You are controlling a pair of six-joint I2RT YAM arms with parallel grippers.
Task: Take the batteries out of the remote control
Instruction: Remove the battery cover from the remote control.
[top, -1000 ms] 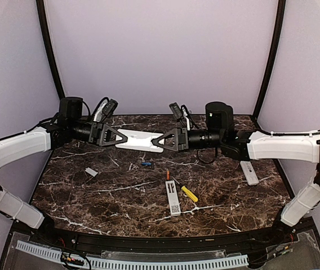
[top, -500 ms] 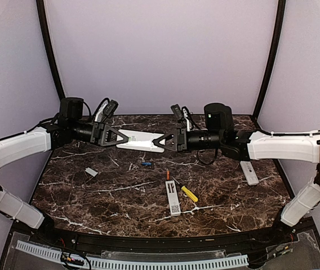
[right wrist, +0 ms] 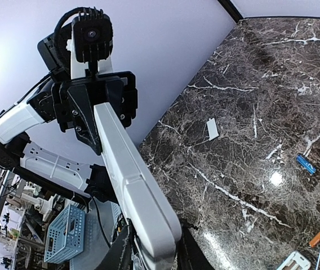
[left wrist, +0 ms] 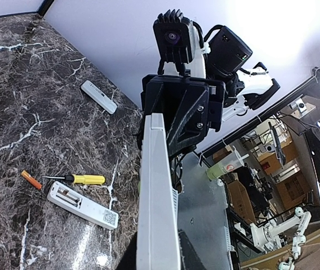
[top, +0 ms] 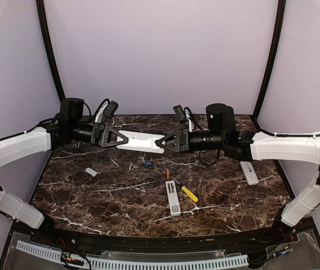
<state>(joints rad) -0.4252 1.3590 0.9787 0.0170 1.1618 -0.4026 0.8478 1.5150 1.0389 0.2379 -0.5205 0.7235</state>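
Arms reach in from both sides over a dark, white-veined marble table [top: 92,197], sharing one load above its far half. Farthest left on the stone lies a small flat white cover [top: 90,171], alone and well apart from everything else. Above and to its right, the left gripper [top: 118,139] is clenched on the left end of a long white remote control [top: 140,141], which hangs nearly level in the air, clear of the table. The left wrist view shows the remote edge-on, pinched between that gripper's fingers. Below the remote's middle, a blue battery [top: 146,163] rests on the marble by itself. The right gripper [top: 163,143] grasps the remote's right end, and the right wrist view shows the white body wedged between its fingers. Just below and right of it, an orange battery [top: 167,175] lies on the table near the far end of a second white remote [top: 173,198], which lies lengthwise toward the near edge with its open battery bay facing up. A yellow-handled screwdriver [top: 189,193] lies aslant just beside that remote on its right. Farther right, beneath the right arm, a third white remote [top: 249,172] lies on the marble, well apart from the tool.
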